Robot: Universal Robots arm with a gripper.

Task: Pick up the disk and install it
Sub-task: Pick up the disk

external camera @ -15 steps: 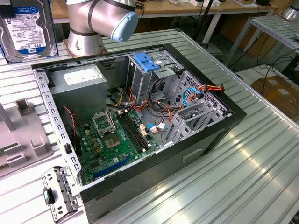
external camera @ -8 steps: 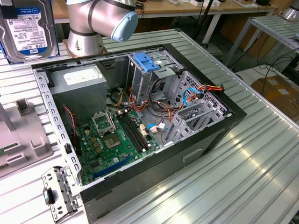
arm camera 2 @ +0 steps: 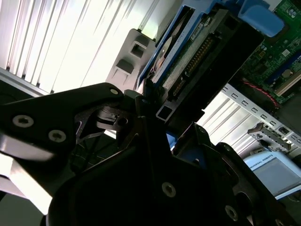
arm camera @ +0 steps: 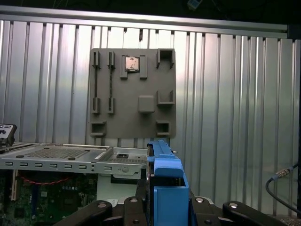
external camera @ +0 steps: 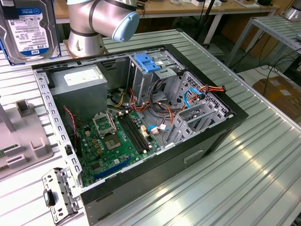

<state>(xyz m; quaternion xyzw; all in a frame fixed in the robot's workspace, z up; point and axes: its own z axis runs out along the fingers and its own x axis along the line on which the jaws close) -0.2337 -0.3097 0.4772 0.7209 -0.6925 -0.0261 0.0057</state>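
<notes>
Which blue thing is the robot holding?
The disk with blue side rails, clamped in the gripper; the blue latch sits free atop the metal cage.

We are in a robotics lab or workshop. A silver jointed robot arm with pale blue caps point(external camera: 101, 19) stands on a ribbed aluminium-profile work table point(external camera: 263, 155). An opened black desktop computer case point(external camera: 197, 153) lies there on its side, its green motherboard point(external camera: 113, 141) exposed. A flat grey plastic fixture plate with moulded slots point(arm camera: 132, 92) rests on the same table. Behind, we see wooden-topped benches on white legs point(external camera: 188, 8) and hanging black cables point(external camera: 205, 21).
</notes>
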